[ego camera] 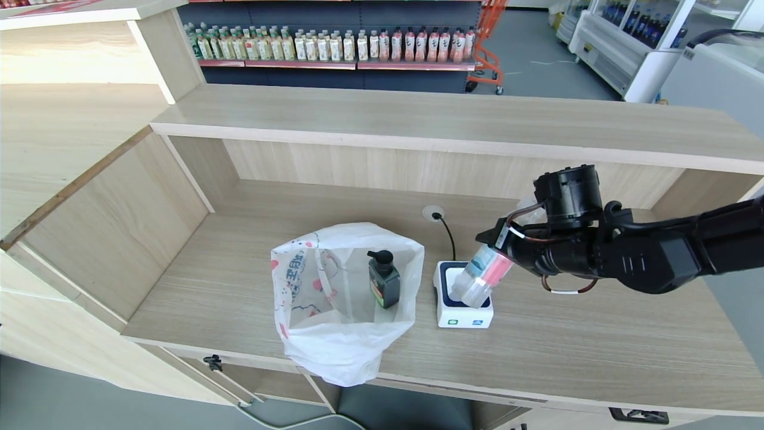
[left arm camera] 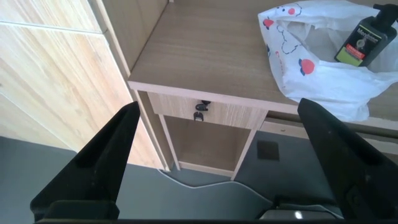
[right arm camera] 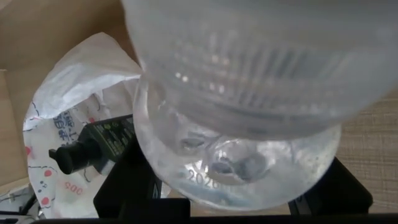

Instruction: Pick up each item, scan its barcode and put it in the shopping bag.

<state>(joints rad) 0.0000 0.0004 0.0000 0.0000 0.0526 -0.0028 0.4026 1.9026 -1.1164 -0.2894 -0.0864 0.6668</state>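
Scanning step: my right gripper is clenched on the clear bottle, tilted base-down just over the scanner beside the bag, which already holds a dark pump bottle. My left gripper hangs released off the counter front. Next, I'd judge: carry the bottle left over the bag mouth, then release.

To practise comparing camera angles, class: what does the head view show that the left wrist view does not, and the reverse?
Head view only: the right gripper holding a clear bottle over the scanner. Left wrist view only: the left gripper with open fingers. Both: a drawer lock under the counter, and the shopping bag with the dark pump bottle in it.
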